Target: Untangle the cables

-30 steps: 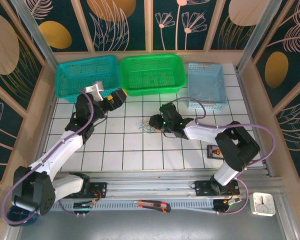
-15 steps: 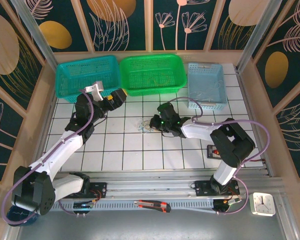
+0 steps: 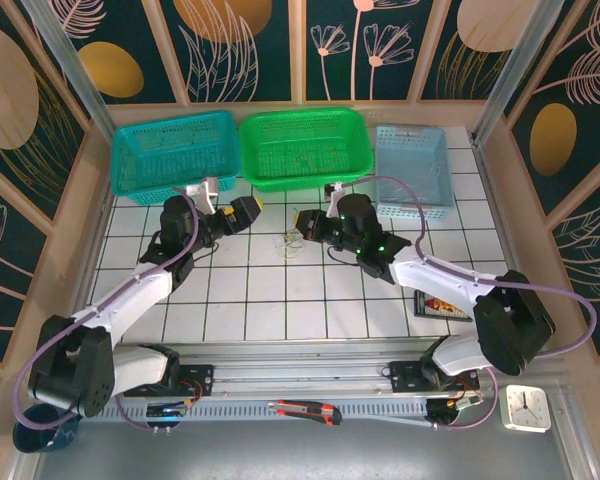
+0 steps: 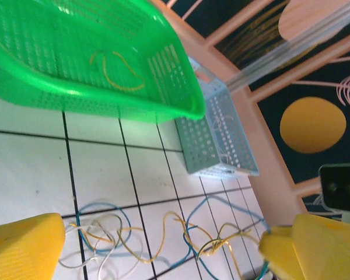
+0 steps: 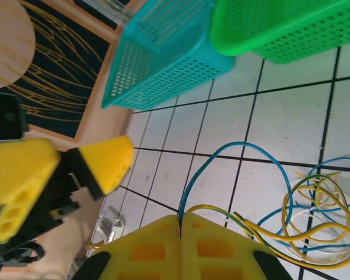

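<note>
Where the overhead view gives us a small knot of cables (image 3: 292, 243) on the white tiled table (image 3: 270, 300), lying between the left gripper (image 3: 246, 212) and the right gripper (image 3: 302, 222), the wrist cameras tell us more. From the right wrist we see its yellow fingers (image 5: 146, 251), moulded with square pockets, pressed flat together. A blue strand and a yellow strand are pinched in the seam and curve away to the loose loops just to the right of it. From the left wrist we see two yellow fingers (image 4: 23, 248) spread wide, and between them the thin glossy wires, blue, yellow and white, sprawl in open rings on the tiles. Beyond that gripper stands a green basket (image 4: 163, 87) of perforated plastic with a yellow wire curled inside, and beside it a pale blue basket (image 4: 213, 140) holding a fine white strand. A teal basket (image 5: 163, 58) with the same punched mesh sits beyond the right gripper.
</note>
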Controlling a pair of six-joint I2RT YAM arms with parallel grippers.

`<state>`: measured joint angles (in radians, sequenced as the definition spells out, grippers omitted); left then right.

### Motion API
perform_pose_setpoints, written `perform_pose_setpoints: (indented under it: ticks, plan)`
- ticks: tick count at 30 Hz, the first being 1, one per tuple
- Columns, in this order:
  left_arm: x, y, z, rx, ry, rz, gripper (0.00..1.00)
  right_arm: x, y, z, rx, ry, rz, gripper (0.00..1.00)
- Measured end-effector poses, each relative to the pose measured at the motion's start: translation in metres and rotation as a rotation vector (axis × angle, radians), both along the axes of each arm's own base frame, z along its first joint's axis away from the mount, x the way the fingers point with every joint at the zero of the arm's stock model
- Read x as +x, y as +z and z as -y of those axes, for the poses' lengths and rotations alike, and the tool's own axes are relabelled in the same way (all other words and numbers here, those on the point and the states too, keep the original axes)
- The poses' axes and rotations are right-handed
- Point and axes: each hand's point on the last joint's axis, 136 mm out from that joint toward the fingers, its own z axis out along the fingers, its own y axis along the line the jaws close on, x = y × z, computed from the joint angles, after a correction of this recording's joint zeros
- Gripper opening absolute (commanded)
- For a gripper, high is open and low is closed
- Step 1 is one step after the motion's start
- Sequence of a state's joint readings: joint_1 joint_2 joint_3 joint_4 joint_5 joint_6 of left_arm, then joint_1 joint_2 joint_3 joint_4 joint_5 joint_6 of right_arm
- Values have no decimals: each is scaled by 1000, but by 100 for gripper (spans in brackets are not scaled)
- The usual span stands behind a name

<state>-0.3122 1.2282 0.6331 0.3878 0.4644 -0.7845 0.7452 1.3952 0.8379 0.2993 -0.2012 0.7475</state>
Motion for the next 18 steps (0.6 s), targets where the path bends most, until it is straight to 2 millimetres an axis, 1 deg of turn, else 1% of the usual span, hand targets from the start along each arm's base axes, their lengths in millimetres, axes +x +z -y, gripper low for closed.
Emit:
perform_pose_setpoints:
  ticks: [4, 8, 11, 13, 18]
  plan:
    - [-4, -12, 9, -12, -58, -26, 98, -4, 1, -3, 17, 31, 15, 0]
    - [-11, -23, 13, -26, -101, -41, 95, -6, 2, -4, 30, 43, 25, 0]
    - [-17, -35, 15, -33, -120, -62, 91, -8, 6, -3, 42, 45, 35, 0]
    - [-20, -43, 15, -36, -126, -75, 89, -10, 13, -1, 56, 45, 48, 0]
    - [-28, -67, 16, -38, -144, -132, 87, -16, 45, 3, 118, 52, 114, 0]
